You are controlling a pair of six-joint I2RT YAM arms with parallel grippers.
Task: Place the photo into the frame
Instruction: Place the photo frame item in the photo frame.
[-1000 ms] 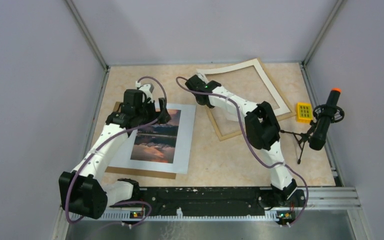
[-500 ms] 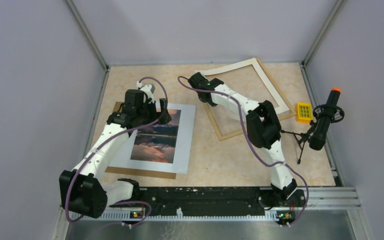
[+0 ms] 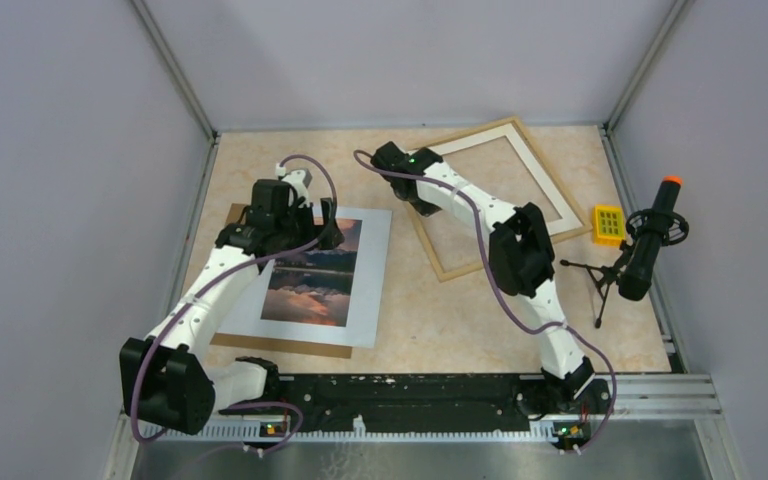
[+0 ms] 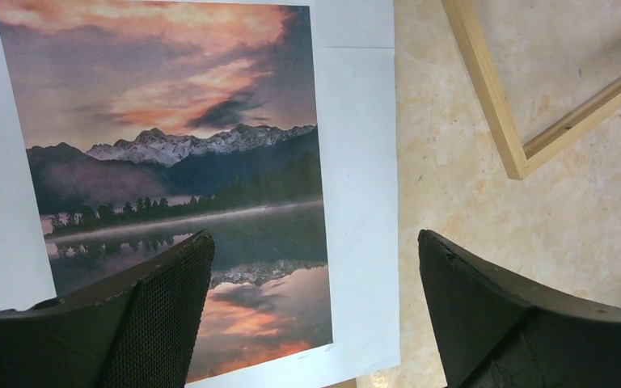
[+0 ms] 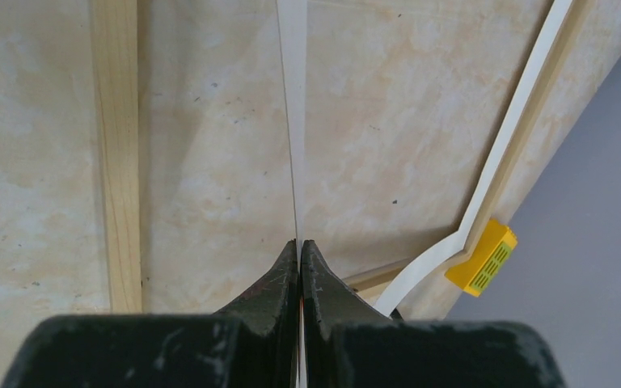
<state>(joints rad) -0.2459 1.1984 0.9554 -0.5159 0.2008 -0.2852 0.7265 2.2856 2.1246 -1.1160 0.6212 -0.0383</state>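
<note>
1. the far end of the photo is covered by the left arm.
2. the frame is cut off by the left wrist view's edges.
3. the brown board is mostly hidden beneath the photo.

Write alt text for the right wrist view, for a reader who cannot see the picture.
The right claw is shut on the thin edge of a white mat, which runs straight up the picture. A strip of the light wooden frame lies on the beige table at the picture's left, and a yellow block sits at lower right.
</note>
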